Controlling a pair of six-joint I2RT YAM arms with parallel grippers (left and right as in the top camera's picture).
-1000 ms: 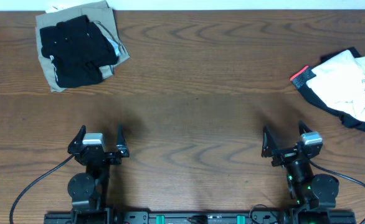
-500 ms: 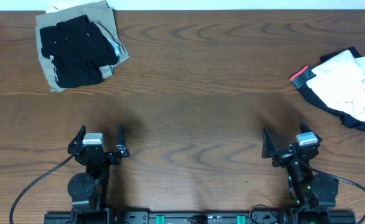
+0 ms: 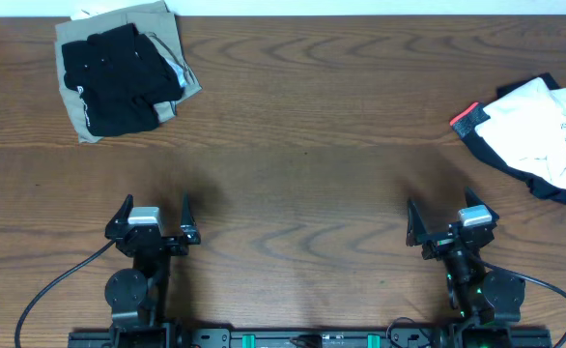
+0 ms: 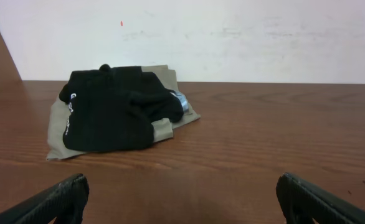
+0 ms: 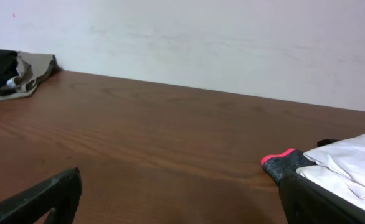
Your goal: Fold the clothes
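Left gripper (image 3: 155,205) and right gripper (image 3: 440,205) hang released and empty, well apart from the black T-shirt (image 3: 119,79) atop the khaki piece (image 3: 82,124) far-left, white top (image 3: 534,130) far-right.

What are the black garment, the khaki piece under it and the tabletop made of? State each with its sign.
Crumpled black garment: soft matte fabric, likely knit; it slumps in rounded folds. Flat khaki piece: thinner cloth, seemingly woven; lies flat with crisp edges. Brown tabletop: wood or wood-look laminate, slight sheen; grain lines.
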